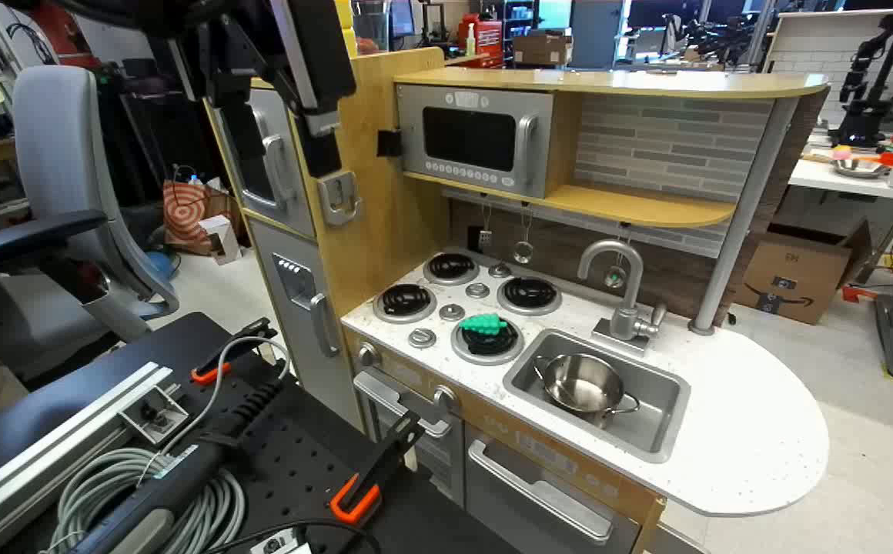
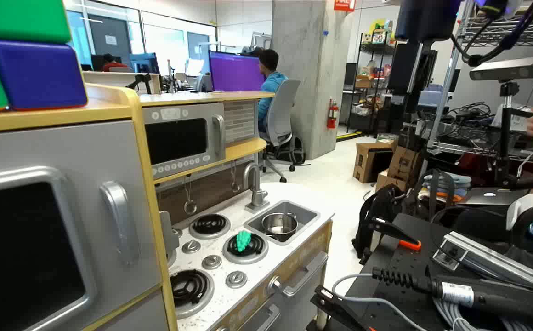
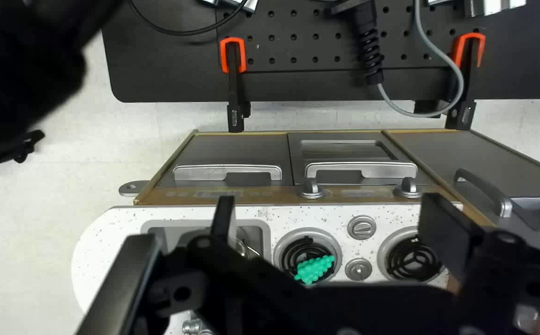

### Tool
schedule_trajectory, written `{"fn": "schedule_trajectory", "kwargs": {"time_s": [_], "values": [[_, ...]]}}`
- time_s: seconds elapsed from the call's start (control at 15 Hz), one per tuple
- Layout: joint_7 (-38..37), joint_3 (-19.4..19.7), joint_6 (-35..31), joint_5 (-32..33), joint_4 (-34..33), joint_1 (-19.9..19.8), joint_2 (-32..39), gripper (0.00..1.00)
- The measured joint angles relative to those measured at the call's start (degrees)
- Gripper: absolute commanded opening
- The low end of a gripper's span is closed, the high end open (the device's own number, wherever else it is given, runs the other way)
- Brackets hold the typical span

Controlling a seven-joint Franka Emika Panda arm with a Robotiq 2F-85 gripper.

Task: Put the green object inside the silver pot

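The green object (image 1: 483, 324) is a small bumpy piece lying on a black burner near the sink. It also shows in an exterior view (image 2: 243, 241) and in the wrist view (image 3: 315, 269). The silver pot (image 1: 581, 382) stands upright in the sink basin and looks empty; it also shows in an exterior view (image 2: 279, 224). In the wrist view only a sliver of the pot (image 3: 242, 247) shows behind a finger. My gripper (image 3: 328, 209) is open with nothing between its fingers. In an exterior view the gripper (image 1: 285, 150) hangs high above the counter, well apart from both things.
The sink (image 1: 650, 446) has a curved faucet (image 1: 627, 288) behind it. A microwave (image 1: 469, 138) and yellow shelf (image 1: 647, 208) overhang the back of the stove. A tall cabinet (image 1: 385, 192) stands beside the burners. A black table (image 1: 300, 446) with clamps is in front.
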State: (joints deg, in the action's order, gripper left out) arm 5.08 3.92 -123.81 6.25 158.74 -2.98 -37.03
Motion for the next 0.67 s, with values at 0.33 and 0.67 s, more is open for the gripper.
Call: {"fn": "schedule_trajectory", "kwargs": {"time_s": [0.33, 0.67], "values": [[0.0, 0.0, 0.0, 0.0, 0.0, 0.0, 0.0, 1.00], [-2.1, 0.5, -2.1, -4.5, -0.1, 0.0, 0.6, 1.00]]}}
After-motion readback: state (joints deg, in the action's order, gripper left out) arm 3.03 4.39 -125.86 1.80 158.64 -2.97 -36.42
